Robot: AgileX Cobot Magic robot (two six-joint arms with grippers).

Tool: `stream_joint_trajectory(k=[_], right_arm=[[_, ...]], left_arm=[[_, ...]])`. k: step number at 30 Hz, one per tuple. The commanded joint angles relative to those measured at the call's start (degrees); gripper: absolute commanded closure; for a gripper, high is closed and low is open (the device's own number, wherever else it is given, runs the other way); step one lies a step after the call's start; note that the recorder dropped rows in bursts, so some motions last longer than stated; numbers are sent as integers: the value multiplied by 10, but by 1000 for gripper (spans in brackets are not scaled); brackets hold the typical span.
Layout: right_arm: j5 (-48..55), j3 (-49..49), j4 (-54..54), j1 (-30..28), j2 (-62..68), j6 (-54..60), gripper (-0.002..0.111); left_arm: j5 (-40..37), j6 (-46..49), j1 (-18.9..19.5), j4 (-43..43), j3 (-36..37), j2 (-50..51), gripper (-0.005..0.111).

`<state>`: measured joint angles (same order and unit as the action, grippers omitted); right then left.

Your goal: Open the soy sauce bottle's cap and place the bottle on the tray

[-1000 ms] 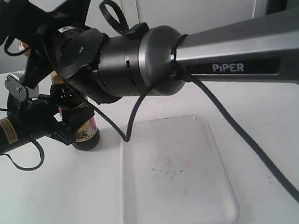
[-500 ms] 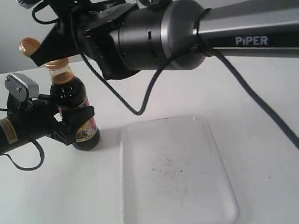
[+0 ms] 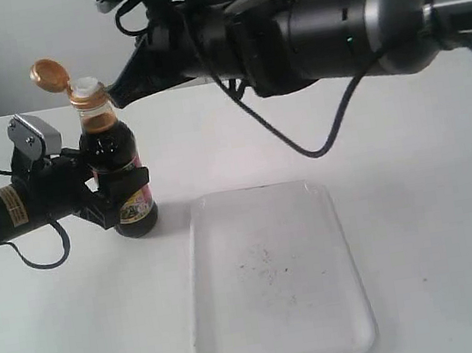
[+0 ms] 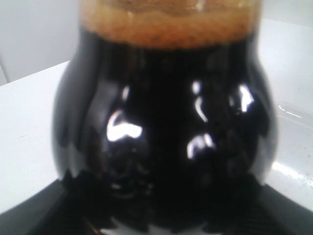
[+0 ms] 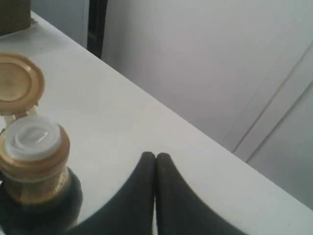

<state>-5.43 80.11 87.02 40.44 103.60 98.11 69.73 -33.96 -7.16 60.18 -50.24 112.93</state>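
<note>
The cap [image 3: 49, 76] had flipped open and the right gripper [image 3: 121, 93], jaws closed and empty, had withdrawn toward 2 o'clock, while the left gripper [image 3: 106, 200] still clamped the bottle [image 3: 117, 172], which remained to be moved onto the tray [image 3: 273, 276].

The small clear soy sauce bottle of dark brown liquid [image 3: 120, 172] stood upright on the white tabletop [image 3: 435, 200], left of and a little behind the flat white rectangular plastic tray [image 3: 273, 277], near its far left corner but apart from it. The left claw [image 3: 106, 200] reached in from the left and closed around the bottle's lower body. The round orange-gold flip-top cap [image 3: 48, 74] stood swung back to the upper left of the white pour spout [image 3: 86, 86], hinged to its collar. The right claw [image 3: 121, 94] hung above the tabletop, just right of the spout, its fingertips [image 5: 156, 161] pressed together, apart from the bottle
</note>
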Motion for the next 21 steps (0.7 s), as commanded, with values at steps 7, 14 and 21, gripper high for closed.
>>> stream_joint_trajectory(k=[7, 14, 21], right_arm=[[313, -43, -117, -90, -40, 0, 108], [412, -43, -415, -91, -40, -180, 108], [448, -43, -723, -91, -40, -434, 108]], left_arm=[[2, -1, -4, 21, 4, -3, 107], [2, -1, -4, 21, 4, -3, 107], [2, -1, -4, 21, 4, -3, 107]])
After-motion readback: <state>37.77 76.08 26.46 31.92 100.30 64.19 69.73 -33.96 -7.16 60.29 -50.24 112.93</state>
